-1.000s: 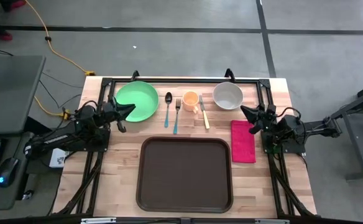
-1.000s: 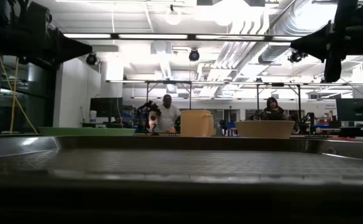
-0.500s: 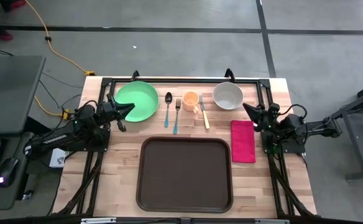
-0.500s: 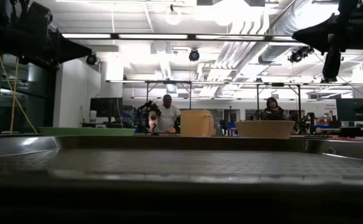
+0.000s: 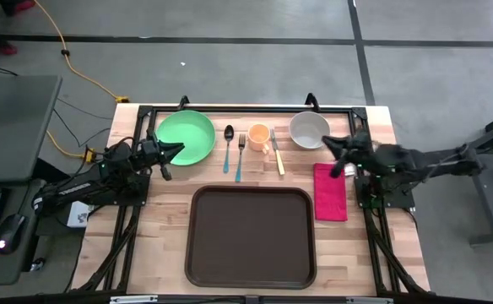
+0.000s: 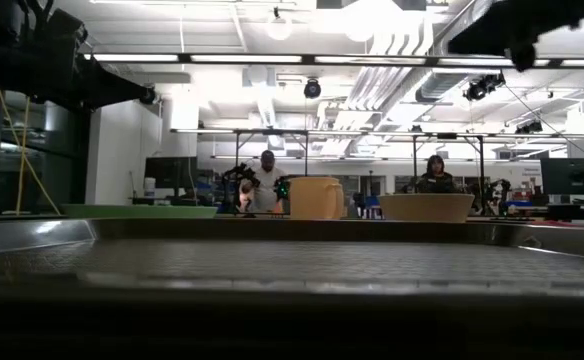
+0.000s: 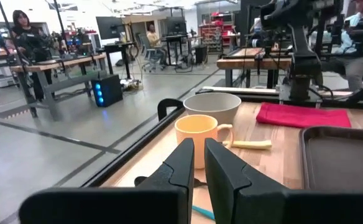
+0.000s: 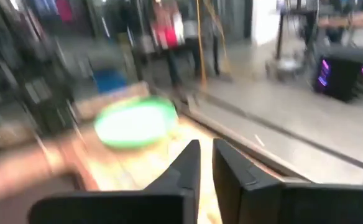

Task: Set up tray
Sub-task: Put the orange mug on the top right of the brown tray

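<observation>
hovering above the red napkin (image 5: pixel 330 191), the right gripper (image 5: pixel 332 153) is nearly closed on nothing – likely lining up; the left gripper (image 5: pixel 174 149) likewise, beside the green plate (image 5: pixel 186 137); the tray (image 5: pixel 251 236) sits near, bare

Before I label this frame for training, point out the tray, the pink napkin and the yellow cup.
tray (image 5: pixel 251 236), high view, bare middle.
pink napkin (image 5: pixel 330 192), high view, centre.
yellow cup (image 5: pixel 259 136), high view, inside.
</observation>
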`<action>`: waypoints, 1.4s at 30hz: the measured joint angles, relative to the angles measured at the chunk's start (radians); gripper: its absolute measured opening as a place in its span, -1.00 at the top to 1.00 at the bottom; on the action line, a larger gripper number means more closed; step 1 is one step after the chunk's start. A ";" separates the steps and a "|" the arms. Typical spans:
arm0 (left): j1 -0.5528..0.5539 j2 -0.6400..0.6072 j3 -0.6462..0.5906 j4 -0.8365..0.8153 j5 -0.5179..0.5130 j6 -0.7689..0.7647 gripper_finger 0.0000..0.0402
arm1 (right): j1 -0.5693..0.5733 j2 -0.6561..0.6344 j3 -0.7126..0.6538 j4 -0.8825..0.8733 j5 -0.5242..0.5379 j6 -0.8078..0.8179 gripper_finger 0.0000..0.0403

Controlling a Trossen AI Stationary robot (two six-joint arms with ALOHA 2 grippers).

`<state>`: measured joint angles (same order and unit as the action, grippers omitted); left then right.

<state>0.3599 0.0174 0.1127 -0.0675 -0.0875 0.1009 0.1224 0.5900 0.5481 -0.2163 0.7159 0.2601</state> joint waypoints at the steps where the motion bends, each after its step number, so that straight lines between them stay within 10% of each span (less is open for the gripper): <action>1: 0.000 0.000 0.000 -0.003 0.000 0.000 0.67 | -0.006 0.070 0.040 -0.045 -0.005 0.020 0.83; 17: 0.000 0.000 0.000 -0.057 0.031 0.027 0.67 | -0.138 0.870 0.349 0.064 -0.172 0.241 -0.47; 42: 0.000 0.000 0.000 -0.205 0.034 0.165 0.67 | -0.240 1.164 0.354 0.283 -0.077 0.350 -0.49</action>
<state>0.3599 0.0174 0.1131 -0.2721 -0.0532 0.2657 -0.1174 1.7535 0.9020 0.0671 0.6386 0.6099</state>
